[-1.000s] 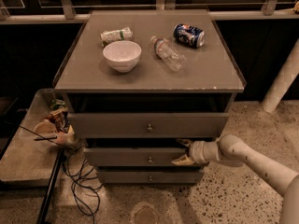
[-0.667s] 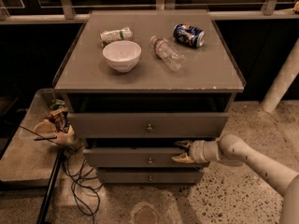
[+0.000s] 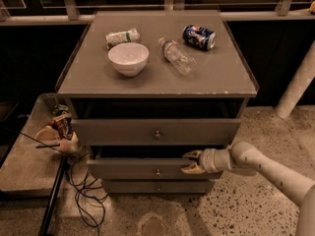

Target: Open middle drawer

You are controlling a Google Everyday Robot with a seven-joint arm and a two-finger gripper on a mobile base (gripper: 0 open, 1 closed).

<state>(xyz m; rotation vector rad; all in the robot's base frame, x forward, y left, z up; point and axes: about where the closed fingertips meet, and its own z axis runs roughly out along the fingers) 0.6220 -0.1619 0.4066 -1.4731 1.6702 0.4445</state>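
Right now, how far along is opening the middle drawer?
Started: the middle drawer stands slightly out, a dark gap above its front. In hand: the gripper is at the front's right end. Left: pulling it out until the inside shows.

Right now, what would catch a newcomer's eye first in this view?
The pale arm reaching in from the right, its tool at the right end of the middle drawer, which is pulled slightly out. Then the cabinet top, with a white bowl, a clear bottle and a blue can.
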